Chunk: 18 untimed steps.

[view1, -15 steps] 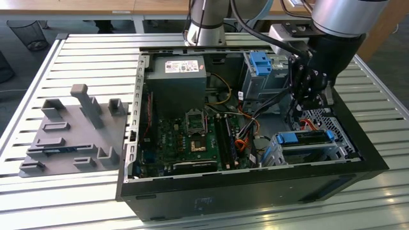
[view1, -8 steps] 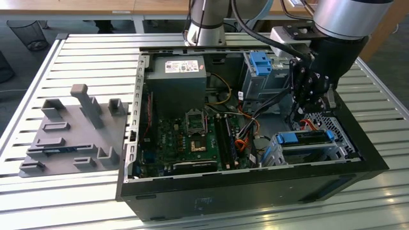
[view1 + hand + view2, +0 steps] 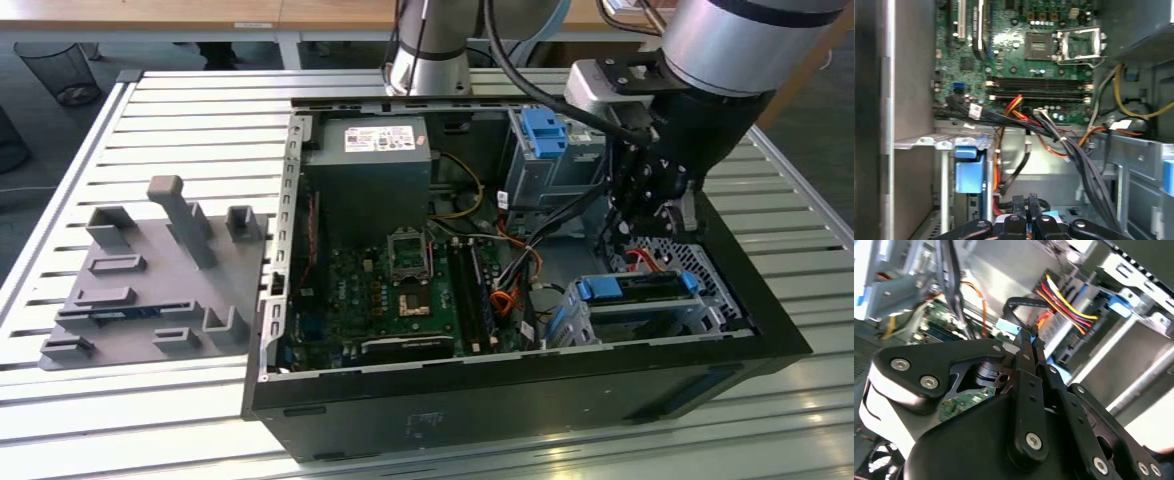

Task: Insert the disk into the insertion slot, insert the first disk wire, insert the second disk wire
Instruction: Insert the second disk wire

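Silver-grey tubular arm (image 3: 741, 35), black screw-studded linkage tool (image 3: 1026, 340), black cable.

Open computer case (image 3: 534, 370) on slatted table (image 3: 174, 110). Disk (image 3: 641, 287) seated in insertion slot (image 3: 667, 318), case's 4 o'clock corner. Gripper (image 3: 650, 225) just above, 12 o'clock of disk. Grey fixture plate (image 3: 147, 290) at 9 o'clock.

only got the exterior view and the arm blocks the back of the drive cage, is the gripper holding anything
Observer: Yes. In the second wrist view the gripper is pinched shut on a black wire that loops away from its tips.
Operator: anything else back there by the disk
Observer: A red, yellow and black wire bundle runs up to the blue-framed end of the disk. I cannot tell whether it is seated.
Operator: what's on the end of the black wire
Observer: A small light blue connector sits right at the gripper's tips.
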Each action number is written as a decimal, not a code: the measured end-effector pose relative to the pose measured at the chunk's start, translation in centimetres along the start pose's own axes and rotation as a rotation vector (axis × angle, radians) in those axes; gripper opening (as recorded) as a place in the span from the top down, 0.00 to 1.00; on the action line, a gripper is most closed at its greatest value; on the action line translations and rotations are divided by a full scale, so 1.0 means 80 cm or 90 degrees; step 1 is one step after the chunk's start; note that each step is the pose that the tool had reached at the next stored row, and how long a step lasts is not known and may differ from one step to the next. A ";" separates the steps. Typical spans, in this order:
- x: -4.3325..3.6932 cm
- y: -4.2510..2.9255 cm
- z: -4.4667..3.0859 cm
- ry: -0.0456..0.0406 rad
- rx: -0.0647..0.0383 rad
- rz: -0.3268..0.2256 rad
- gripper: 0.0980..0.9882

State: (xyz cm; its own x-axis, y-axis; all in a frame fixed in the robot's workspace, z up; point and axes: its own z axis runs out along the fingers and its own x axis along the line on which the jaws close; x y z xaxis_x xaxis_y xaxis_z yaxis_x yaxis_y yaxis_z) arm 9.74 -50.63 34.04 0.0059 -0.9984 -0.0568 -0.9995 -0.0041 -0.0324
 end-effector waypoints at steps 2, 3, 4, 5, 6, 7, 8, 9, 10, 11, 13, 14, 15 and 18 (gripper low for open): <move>0.002 0.0000 -0.0001 -0.0230 0.000 0.001 0.94; 0.004 0.0000 -0.0002 -0.0331 0.000 0.001 0.94; 0.006 0.0000 -0.0004 -0.0399 0.000 0.001 0.94; 0.008 0.0000 -0.0003 -0.0438 0.000 0.001 0.94; 0.011 0.0000 -0.0003 -0.0446 0.000 0.001 0.94; 0.014 0.0001 -0.0004 -0.0446 0.000 0.001 0.94; 0.017 0.0001 -0.0005 -0.0446 0.000 0.001 0.94; 0.020 0.0001 -0.0006 -0.0445 0.000 0.001 0.94; 0.022 0.0001 -0.0005 -0.0445 0.000 0.001 0.94; 0.025 0.0001 -0.0004 -0.0446 0.000 0.001 0.94; 0.026 0.0002 0.0000 -0.0447 0.000 0.001 0.94; 0.026 0.0001 0.0001 -0.0445 0.000 0.001 0.94; 0.026 0.0001 0.0002 -0.0442 0.000 0.001 0.94; 0.029 0.0002 0.0010 -0.0442 0.000 0.001 0.94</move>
State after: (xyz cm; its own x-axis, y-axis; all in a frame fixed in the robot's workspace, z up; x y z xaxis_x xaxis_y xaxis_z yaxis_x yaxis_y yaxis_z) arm 9.74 -52.98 33.83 0.0060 -0.9920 -0.1260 -0.9995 -0.0019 -0.0326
